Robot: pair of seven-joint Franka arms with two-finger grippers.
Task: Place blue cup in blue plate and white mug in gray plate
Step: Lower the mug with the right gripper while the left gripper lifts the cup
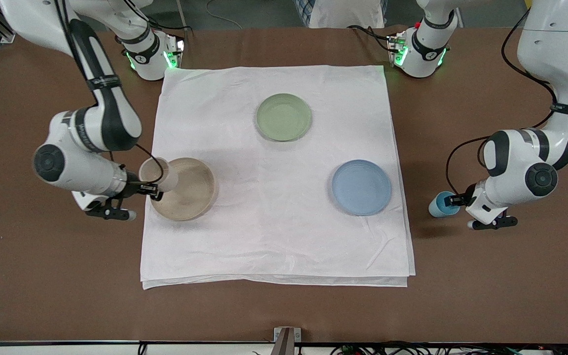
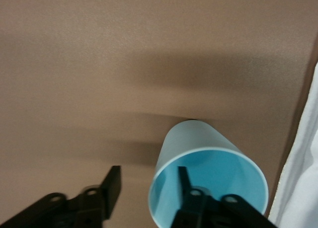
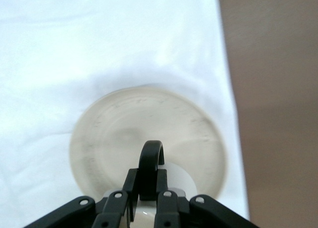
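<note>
The white mug (image 1: 156, 173) hangs tilted in the air over the rim of the gray plate (image 1: 193, 190), near the right arm's edge of the white cloth (image 1: 274, 236). The right hand (image 1: 152, 190) pinches the mug's dark handle (image 3: 150, 161) between its fingers.

The blue cup (image 1: 441, 204) is off the cloth, on or just above the bare brown worktop (image 1: 284, 310) toward the left arm's edge. The left hand (image 1: 456, 199) is closing on its wall, one finger (image 2: 186, 188) inside the cup and one outside.

The blue plate (image 1: 361, 187) lies on the cloth, well apart from the cup. A green plate (image 1: 284, 117) sits nearer the robots' edge, out of both paths.

A likely risk: the tilted mug, held only by its handle, could swing or land on the plate's rim and tip. The cup could catch the cloth's edge or the plate's raised rim if carried low.
</note>
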